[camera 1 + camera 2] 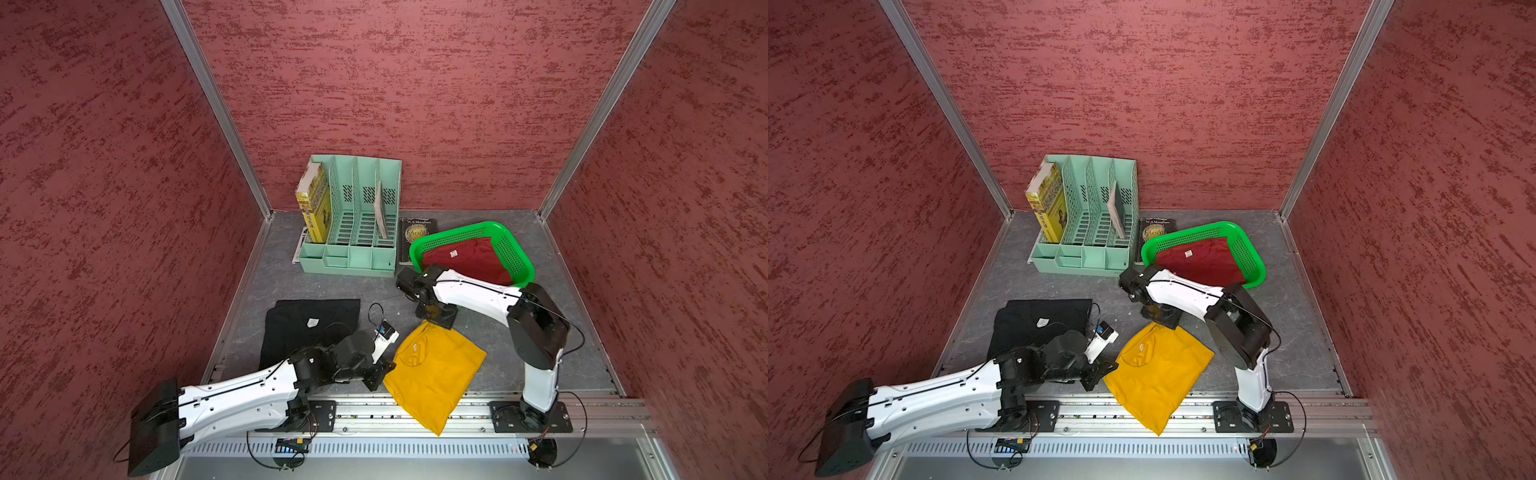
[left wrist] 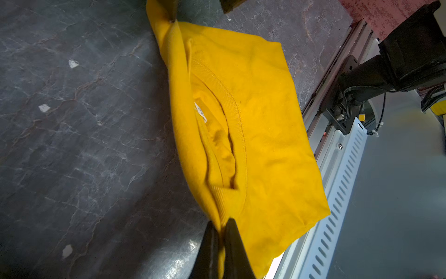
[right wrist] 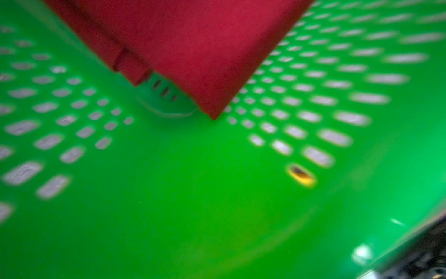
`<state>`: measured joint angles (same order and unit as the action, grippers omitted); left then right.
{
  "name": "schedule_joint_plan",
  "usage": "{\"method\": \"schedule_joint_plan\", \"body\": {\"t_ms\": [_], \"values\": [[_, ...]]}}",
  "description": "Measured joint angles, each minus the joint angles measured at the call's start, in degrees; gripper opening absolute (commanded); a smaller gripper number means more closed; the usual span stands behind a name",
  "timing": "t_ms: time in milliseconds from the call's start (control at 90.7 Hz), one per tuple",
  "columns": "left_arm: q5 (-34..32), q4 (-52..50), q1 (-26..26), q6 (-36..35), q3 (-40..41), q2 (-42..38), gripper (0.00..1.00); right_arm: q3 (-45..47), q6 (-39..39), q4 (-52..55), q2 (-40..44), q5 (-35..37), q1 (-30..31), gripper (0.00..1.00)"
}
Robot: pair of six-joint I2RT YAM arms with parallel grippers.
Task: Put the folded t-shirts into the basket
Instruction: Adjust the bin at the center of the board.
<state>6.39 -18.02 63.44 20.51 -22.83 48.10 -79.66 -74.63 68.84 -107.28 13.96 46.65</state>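
Mustard-yellow t-shirt (image 1: 434, 370) is the one I am working now. I am clamping my left gripper (image 2: 221, 224) tight on its collar-side edge, cloth pinched between the fingers (image 2: 210, 246). My right gripper (image 1: 435, 319) is hovering at the opposite corner, where the left wrist view shows the fabric bunching upward. Whether those jaws are gripping or only standing over the cloth I cannot tell, since the right wrist view is blurred and shows no fingers.

The shirt is lying on the grey table (image 1: 316, 286), its near corner hanging over the aluminium rail (image 1: 374, 415). Beyond the right arm (image 1: 473, 293), the green basket (image 1: 486, 226) is already holding the dark red t-shirt (image 1: 469, 259). The black t-shirt (image 1: 307, 328) is lying flat by my left arm (image 1: 241, 399).

I am judging this the second of three placements, at pickup. Next I am needing a sure right-side pinch, then an even lift with both arms, carrying the shirt over the basket rim and laying it on the red one without opening the fold.
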Motion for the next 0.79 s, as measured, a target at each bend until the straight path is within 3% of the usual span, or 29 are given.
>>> {"method": "schedule_joint_plan", "body": {"t_ms": [231, 529, 661, 793], "values": [[0.13, 0.04, 0.02, -0.02, 0.00, 0.68, 0.00, 9.05, 0.00, 1.99, 7.08, 3.17, -5.68, 0.63], [-0.55, -0.02, 0.11, -0.42, 0.00, 1.01, 0.00, 13.22, 0.11, 2.64, 14.80, 3.87, -7.37, 0.63], [-0.98, -0.39, 0.11, -0.44, 0.00, 0.57, 0.00, 12.46, 6.21, 0.96, 19.08, -0.81, -6.75, 0.65], [-1.60, -0.52, -0.15, -0.44, 0.00, -0.37, 0.00, 6.01, 15.45, -1.53, 21.62, -3.91, -2.89, 0.68]]}}
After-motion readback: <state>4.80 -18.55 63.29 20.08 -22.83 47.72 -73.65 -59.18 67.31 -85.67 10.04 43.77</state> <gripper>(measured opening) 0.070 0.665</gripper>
